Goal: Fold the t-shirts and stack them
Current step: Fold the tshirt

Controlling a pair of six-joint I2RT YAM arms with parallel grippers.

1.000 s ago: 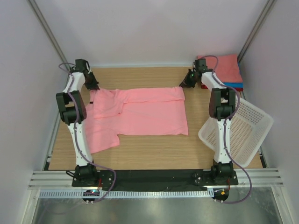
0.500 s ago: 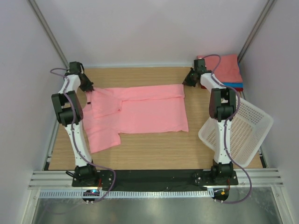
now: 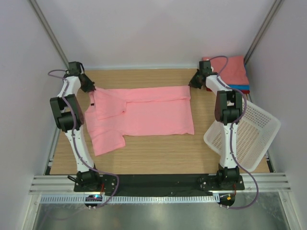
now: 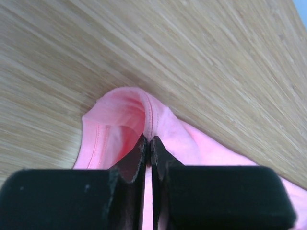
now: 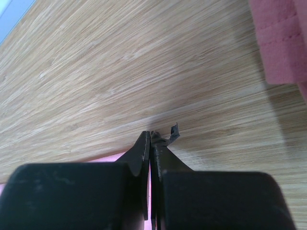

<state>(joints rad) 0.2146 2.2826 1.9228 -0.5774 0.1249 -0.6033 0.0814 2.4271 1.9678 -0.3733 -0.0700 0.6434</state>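
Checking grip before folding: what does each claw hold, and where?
Left claw pinches the pink t-shirt by its stitched edge at the far left corner. Right claw is shut at the far right corner, probably gripping it.

No writing, label, brand mark, number or sign can be read in any of the three views. The salmon-pink cotton t-shirt, spread across the middle of the light wooden worktop, shows plain fabric with a small black label near its left edge.
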